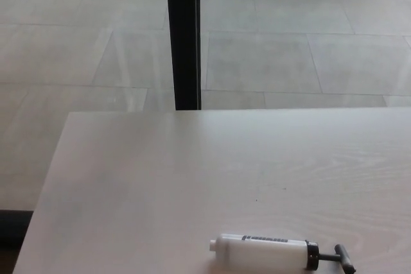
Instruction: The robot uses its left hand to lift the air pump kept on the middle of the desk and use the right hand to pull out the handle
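- The white plastic cylindrical air pump (pixel 262 253) lies flat at six o'clock on the pale wooden surface (pixel 160 178), its black T-handle (pixel 342 258) pointing to three o'clock.
- Neither hand shows, so finger state cannot be told.
- The left hand should clasp the barrel mid-length, leaving the handle free.

No part of the robot's body is in view.

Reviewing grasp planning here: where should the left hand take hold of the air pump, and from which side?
Probably the white barrel of the air pump, taken from above. It lies flat on the desk, with its black T-handle pointing right, left free for the right hand.
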`<state>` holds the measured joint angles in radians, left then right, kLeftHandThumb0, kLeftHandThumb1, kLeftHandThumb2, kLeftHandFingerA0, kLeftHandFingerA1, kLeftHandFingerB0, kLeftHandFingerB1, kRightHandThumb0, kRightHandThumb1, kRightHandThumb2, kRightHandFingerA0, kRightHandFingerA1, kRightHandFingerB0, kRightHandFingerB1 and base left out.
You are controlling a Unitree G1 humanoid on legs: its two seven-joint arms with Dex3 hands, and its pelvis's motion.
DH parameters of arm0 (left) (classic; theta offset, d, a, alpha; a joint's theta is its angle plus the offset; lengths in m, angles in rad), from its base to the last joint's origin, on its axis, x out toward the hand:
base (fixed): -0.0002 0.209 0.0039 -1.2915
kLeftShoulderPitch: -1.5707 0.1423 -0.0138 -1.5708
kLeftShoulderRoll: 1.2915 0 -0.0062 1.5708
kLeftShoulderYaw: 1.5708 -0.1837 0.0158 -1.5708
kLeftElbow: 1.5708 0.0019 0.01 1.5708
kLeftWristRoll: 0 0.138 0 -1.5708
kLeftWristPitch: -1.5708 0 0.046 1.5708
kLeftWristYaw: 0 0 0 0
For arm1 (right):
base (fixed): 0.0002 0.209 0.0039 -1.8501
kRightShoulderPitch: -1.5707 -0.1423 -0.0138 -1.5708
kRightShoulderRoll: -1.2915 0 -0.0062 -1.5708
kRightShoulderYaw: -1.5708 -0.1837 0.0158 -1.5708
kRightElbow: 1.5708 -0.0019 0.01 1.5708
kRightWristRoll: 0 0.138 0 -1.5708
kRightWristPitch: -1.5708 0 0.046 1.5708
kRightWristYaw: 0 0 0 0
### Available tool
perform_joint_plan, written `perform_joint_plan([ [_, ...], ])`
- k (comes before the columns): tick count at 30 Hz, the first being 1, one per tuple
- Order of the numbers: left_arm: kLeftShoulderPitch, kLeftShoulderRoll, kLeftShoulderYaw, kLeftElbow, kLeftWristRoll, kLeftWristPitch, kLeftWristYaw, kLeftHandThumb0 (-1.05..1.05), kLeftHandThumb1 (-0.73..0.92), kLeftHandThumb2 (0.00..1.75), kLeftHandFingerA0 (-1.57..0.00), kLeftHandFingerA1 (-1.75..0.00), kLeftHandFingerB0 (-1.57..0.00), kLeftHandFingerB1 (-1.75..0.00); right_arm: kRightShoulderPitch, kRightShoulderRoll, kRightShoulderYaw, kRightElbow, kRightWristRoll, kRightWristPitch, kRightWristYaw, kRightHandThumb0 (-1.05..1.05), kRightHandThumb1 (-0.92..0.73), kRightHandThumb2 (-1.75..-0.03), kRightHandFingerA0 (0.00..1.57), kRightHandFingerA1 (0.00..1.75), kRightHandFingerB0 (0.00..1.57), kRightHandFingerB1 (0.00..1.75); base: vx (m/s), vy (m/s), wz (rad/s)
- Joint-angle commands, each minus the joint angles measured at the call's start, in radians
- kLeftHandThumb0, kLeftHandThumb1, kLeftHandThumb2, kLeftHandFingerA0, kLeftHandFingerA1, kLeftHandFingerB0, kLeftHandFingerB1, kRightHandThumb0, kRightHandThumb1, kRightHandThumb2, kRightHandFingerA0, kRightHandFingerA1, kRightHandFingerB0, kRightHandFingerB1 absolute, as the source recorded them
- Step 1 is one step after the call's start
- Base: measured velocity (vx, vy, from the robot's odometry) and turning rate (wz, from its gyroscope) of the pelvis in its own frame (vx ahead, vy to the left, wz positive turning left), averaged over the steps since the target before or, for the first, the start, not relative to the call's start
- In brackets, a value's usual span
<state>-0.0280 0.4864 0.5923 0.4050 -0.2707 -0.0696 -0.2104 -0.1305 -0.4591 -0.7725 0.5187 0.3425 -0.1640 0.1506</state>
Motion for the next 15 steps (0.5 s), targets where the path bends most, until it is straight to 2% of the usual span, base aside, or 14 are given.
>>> perform_joint_plan([
  [1, -0.101, -0.209, -0.388, -0.619, 0.174, 0.192, 0.157, -0.42, 0.62, 0.58, -0.56, -0.59, -0.5, -0.5, -0.049, 0.191, 0.331, -0.523, -0.038, 0.157, -0.072, -0.68, -0.79, -0.63, 0.56, 0.51, 0.42, 0.37, 0.0, 0.0, 0.0],
  [2, -0.104, -0.247, -0.431, -0.628, 0.142, 0.203, 0.136, -0.39, 0.61, 0.57, -0.53, -0.61, -0.49, -0.5, -0.036, 0.209, 0.372, -0.536, -0.066, 0.146, -0.058, -0.67, -0.8, -0.64, 0.56, 0.52, 0.45, 0.38, 0.0, 0.0, 0.0],
  [5, -0.11, -0.265, -0.511, -0.649, 0.209, 0.238, 0.123, -0.46, 0.6, 0.57, -0.55, -0.63, -0.52, -0.5, -0.023, 0.237, 0.409, -0.56, -0.055, 0.166, -0.05, -0.7, -0.81, -0.64, 0.6, 0.57, 0.46, 0.42, 0.0, 0.0, 0.0],
  [10, -0.088, -0.301, -0.62, -0.638, 0.255, 0.213, 0.088, -0.5, 0.58, 0.56, -0.58, -0.67, -0.51, -0.53, 0.004, 0.271, 0.44, -0.572, -0.056, 0.177, -0.054, -0.72, -0.82, -0.65, 0.59, 0.64, 0.46, 0.45, 0.0, 0.0, 0.0],
  [12, -0.087, -0.281, -0.708, -0.615, 0.38, 0.169, 0.073, -0.49, 0.58, 0.56, -0.58, -0.68, -0.51, -0.53, 0.005, 0.283, 0.444, -0.564, -0.05, 0.183, -0.058, -0.73, -0.81, -0.64, 0.62, 0.69, 0.49, 0.47, 0.0, 0.0, 0.0],
  [15, -0.094, -0.267, -0.768, -0.598, 0.431, 0.163, 0.062, -0.49, 0.57, 0.56, -0.57, -0.66, -0.51, -0.53, 0.008, 0.287, 0.446, -0.572, -0.042, 0.202, -0.066, -0.76, -0.81, -0.64, 0.65, 0.72, 0.52, 0.47, 0.0, 0.0, 0.0],
])
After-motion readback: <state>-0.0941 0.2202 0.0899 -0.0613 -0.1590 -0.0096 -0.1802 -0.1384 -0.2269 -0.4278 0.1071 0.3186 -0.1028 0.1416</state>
